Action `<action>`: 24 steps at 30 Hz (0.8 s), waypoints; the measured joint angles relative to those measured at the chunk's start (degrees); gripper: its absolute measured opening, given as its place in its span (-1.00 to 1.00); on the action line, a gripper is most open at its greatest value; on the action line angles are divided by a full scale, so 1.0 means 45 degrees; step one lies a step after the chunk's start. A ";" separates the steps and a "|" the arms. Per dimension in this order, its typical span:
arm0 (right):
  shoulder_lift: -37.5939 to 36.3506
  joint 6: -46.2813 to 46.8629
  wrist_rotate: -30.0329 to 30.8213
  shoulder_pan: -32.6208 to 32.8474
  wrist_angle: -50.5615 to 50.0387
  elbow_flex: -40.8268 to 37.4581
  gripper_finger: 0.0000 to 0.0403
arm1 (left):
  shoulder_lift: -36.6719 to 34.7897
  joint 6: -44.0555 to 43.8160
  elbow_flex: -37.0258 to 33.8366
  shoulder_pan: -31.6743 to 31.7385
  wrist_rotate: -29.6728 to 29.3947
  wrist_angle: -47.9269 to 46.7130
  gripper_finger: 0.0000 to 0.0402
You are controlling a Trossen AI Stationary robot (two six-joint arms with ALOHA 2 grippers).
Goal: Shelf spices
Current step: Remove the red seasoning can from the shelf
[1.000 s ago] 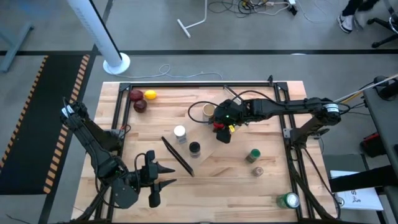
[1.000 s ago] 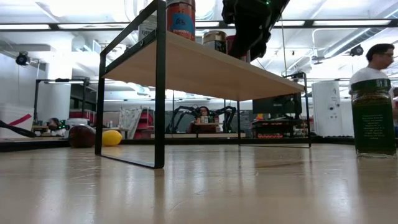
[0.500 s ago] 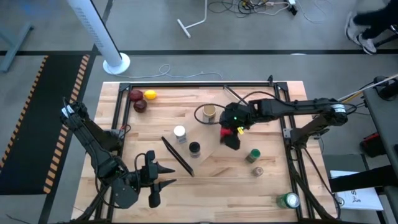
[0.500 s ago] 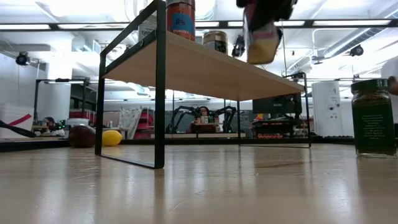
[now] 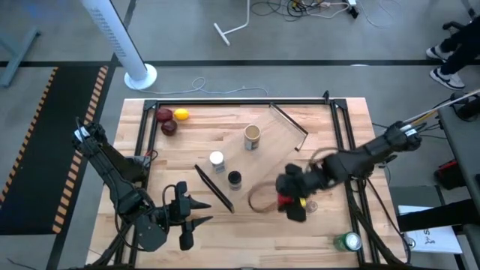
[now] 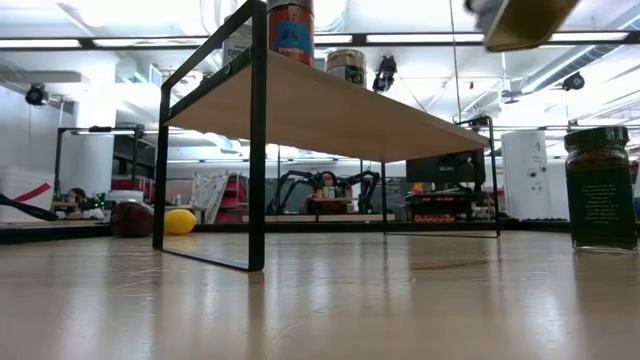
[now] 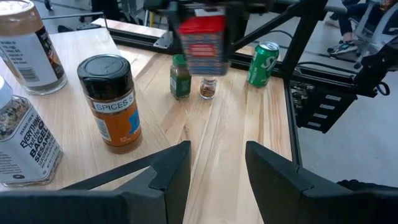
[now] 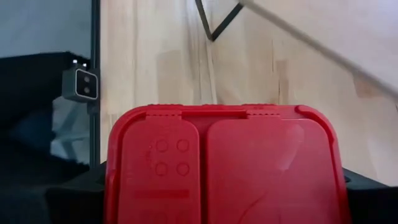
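Swung off from above the long light-wood shelf with thin black end bars, out to the near right part of the big plank tabletop: right gripper, now hanging well clear of the wood. Clamps the red plastic box with the moulded flip-lid between both dark fingers; shows a pale tan underside from the low view. Carries it high, above shelf level, near two jars on the table.

Just past the box, seen from the left wrist: green-lidded dark glass jar and tiny grey-capped jar, upright, close together, not yet shelved. Farther right, near the table's corner, a green-and-white round metal can.

Towards the middle, apparently on the shelf top: tan cardboard-looking cylinder, white-capped clear jar of coarse seasoning, black-capped jar of orange powder. Smooth, small and round, all three.

At the near left, parked high: left gripper, fingers drawn in narrow, holding nothing.

Judged about half done: three containers up, red box in the air, two jars waiting.
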 joint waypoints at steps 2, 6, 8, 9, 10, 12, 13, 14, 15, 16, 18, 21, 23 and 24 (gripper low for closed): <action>0.0058 0.0918 0.1039 0.0855 -0.0001 -0.0007 0.33 | 0.0000 0.0001 0.0000 0.0003 -0.0001 0.0002 -0.29; 0.0555 0.2762 0.2958 0.2242 -0.0054 -0.0007 0.33 | 0.0000 0.0204 0.0000 0.0004 -0.0034 0.0004 -0.29; 0.0983 0.3594 0.3419 0.2682 -0.0126 -0.0022 0.33 | 0.0000 0.0347 0.0000 0.0000 -0.0214 -0.0001 -0.29; 0.1269 0.3986 0.3536 0.2854 -0.0107 -0.0022 0.33 | 0.0000 0.0413 0.0000 0.0000 -0.0346 0.0000 -0.29; 0.1597 0.4362 0.3578 0.2990 -0.0092 -0.0022 0.33 | 0.0000 0.0459 0.0000 0.0002 -0.0426 0.0000 -0.29; 0.2336 0.5083 0.3701 0.3267 -0.0054 -0.0032 0.33 | 0.0000 0.0513 0.0000 0.0005 -0.0476 -0.0005 -0.29; 0.2747 0.5416 0.3909 0.3386 0.0039 -0.0036 0.33 | 0.0000 0.0530 0.0000 0.0005 -0.0519 -0.0005 -0.29; 0.3114 0.5733 0.4100 0.3500 0.0170 -0.0040 0.33 | 0.0000 0.0570 0.0000 0.0005 -0.0667 -0.0005 -0.29; 0.3465 0.6105 0.4337 0.3642 0.0302 -0.0036 0.33 | 0.0000 0.0585 0.0000 0.0000 -0.0824 -0.0008 -0.29; 0.3783 0.6526 0.4565 0.3764 0.0373 -0.0039 0.33 | 0.0000 0.0652 0.0001 0.0002 -0.1002 -0.0010 -0.29; 0.4407 0.7409 0.4853 0.3988 0.0497 -0.0036 0.33 | 0.0000 0.0858 0.0000 0.0001 -0.1350 -0.0016 -0.29; 0.5114 0.8847 0.5230 0.4359 0.0505 -0.0041 0.33 | 0.0000 0.1248 0.0000 0.0005 -0.2065 -0.0015 -0.29; 0.5395 0.9892 0.5526 0.4648 0.0542 -0.0041 0.33 | 0.0000 0.1493 0.0000 0.0004 -0.2457 -0.0019 -0.29; 0.5495 1.0375 0.5684 0.4799 0.0532 -0.0041 0.35 | 0.0000 0.1579 0.0000 0.0008 -0.2557 -0.0016 -0.29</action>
